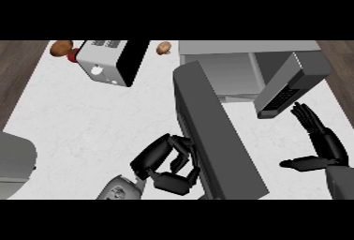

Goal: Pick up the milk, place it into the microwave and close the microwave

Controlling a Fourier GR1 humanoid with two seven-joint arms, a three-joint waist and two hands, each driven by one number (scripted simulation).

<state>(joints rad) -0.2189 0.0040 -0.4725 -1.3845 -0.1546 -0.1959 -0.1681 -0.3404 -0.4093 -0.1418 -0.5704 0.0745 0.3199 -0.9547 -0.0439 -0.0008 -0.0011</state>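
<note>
The microwave [239, 49] stands at the far right of the counter, and its dark door [214, 140] swings out towards me. The part of its cavity [221, 75] that shows holds nothing. A white box with a black side [104, 61], a toaster, stands at the far left, away from both hands. My left hand [166, 164] is by the door's outer face, on its left. Its fingers are curled and nothing shows in them. My right hand [321, 140] is open to the right of the door, below the keypad panel [283, 96].
Two brown mushrooms [61, 47] [164, 47] and a red item [72, 56] lie near the white box. A grey rounded object [14, 159] sits at the left edge. White counter [90, 122] spreads between the box and my left hand.
</note>
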